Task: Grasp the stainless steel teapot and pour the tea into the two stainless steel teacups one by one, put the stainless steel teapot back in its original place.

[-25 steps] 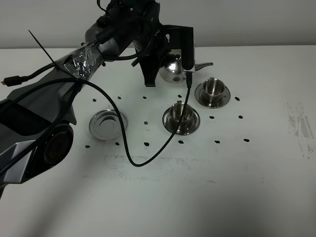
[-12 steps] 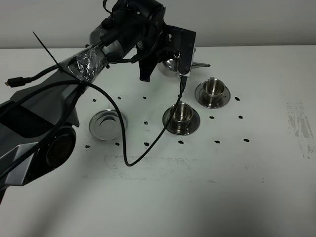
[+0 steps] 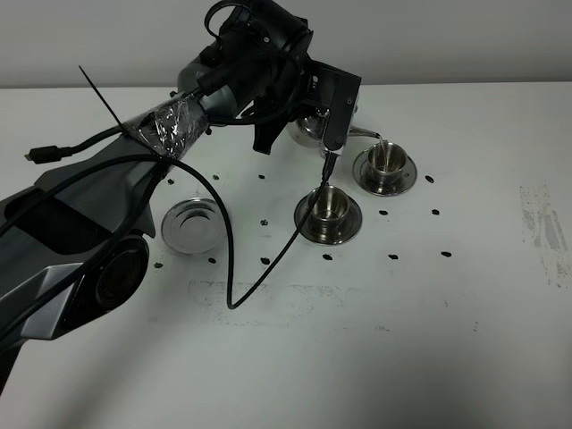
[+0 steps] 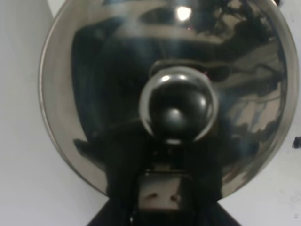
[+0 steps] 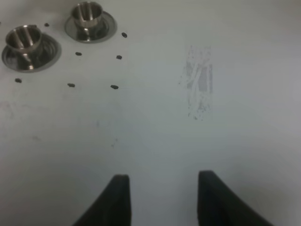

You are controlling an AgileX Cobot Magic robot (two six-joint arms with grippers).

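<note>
My left gripper [image 3: 310, 109] is shut on the stainless steel teapot [image 3: 307, 128] and holds it in the air at the back of the table. The thin spout [image 3: 369, 136] points right, with its tip just above the rim of the far teacup [image 3: 385, 162]. The near teacup [image 3: 328, 207] stands on its saucer in front of the pot. The round steel tray [image 3: 190, 225] lies bare at the left. In the left wrist view the pot's lid and knob [image 4: 178, 104] fill the picture. My right gripper [image 5: 164, 197] is open and empty; its view shows both cups [image 5: 26, 40] [image 5: 89, 15].
A black cable [image 3: 234, 268] hangs from the left arm and loops over the table between the tray and the near cup. Small black dots [image 3: 393, 256] mark the white tabletop. A scuffed grey patch [image 3: 543, 223] lies at the right.
The left arm has tilted the teapot toward the far cup. The spout tip has come from beside the far cup to just over its rim. The cable loop has shifted a little.
</note>
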